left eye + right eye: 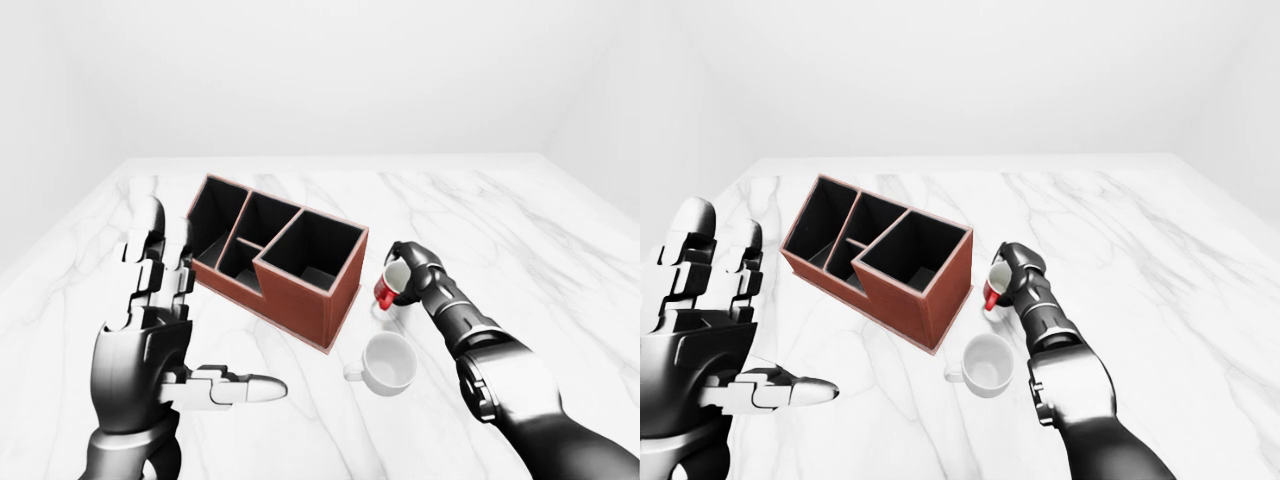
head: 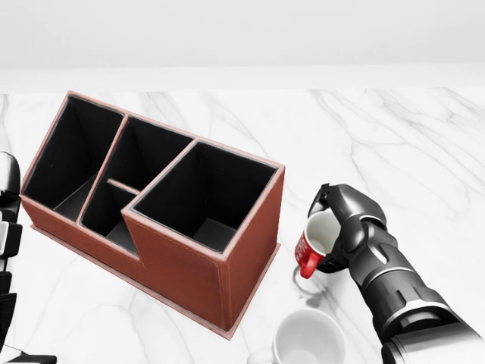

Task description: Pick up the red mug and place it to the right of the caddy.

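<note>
Fingers of the right hand (image 2: 345, 227) are wrapped around the red mug (image 2: 312, 250), pinching it by its rim and wall; the hand is glossy black with grey segmented joints. The mug is tilted, its white interior facing up and to the right of the head view, its red handle hanging toward the bottom. White lettering shows on the red outside, too small to read. The mug sits just to the right of the caddy (image 2: 189, 265) in the head view, near its right end wall but apart from it, with a faint shadow on the marble below.

Just beneath the mug in that view lies a plain white mug (image 1: 388, 361), mouth up, round and smooth, its handle pointing left.

The caddy is a rectangular box of reddish-brown leather-like material with stitched pale edges and a black lining, split into one large square compartment and three smaller ones.

Everything rests on a white marble tabletop (image 2: 394, 136) with grey veins.

The left hand (image 1: 155, 330) is raised at the left of the left-eye view, fingers spread upright, thumb stretched sideways, holding nothing.
</note>
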`<state>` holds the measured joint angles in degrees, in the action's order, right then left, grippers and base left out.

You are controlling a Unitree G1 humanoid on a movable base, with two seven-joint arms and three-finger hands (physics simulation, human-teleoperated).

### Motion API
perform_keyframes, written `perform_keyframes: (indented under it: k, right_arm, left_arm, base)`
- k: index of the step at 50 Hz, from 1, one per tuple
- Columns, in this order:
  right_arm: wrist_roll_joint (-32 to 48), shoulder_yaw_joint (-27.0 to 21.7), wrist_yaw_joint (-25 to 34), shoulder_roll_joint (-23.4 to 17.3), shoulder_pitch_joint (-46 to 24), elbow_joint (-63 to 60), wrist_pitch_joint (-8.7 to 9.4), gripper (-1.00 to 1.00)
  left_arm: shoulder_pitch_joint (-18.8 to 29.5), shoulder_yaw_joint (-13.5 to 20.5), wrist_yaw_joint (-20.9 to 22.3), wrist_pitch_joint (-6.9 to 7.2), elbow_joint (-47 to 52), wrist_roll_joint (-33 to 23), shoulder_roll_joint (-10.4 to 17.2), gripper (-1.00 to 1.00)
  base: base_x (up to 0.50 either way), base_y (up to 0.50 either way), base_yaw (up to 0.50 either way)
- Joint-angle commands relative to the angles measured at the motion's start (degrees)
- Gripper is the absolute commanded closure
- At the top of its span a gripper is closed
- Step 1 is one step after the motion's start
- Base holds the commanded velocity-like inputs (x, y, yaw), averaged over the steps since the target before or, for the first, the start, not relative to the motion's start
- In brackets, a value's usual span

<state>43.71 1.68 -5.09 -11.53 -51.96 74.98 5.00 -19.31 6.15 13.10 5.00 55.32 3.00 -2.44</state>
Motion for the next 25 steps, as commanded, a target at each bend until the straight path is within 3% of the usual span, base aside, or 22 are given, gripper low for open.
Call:
perform_keyframes:
  k: [1, 25]
  right_arm:
    - [1.6, -0.6, -3.3, -0.1, -0.4, 0.4, 0.00, 1.00]
    - [3.6, 0.1, -2.2, 2.0, 0.6, 1.3, 0.00, 1.00]
  left_arm:
    - [0.0, -0.8, -0.3, 0.00, -0.5, -0.4, 0.2, -1.00]
    - [-0.3, -1.2, -0.6, 0.00, 0.8, -0.1, 0.4, -1.00]
  base:
    - [0.00, 0.00, 0.00]
    - [0.00, 0.00, 0.00]
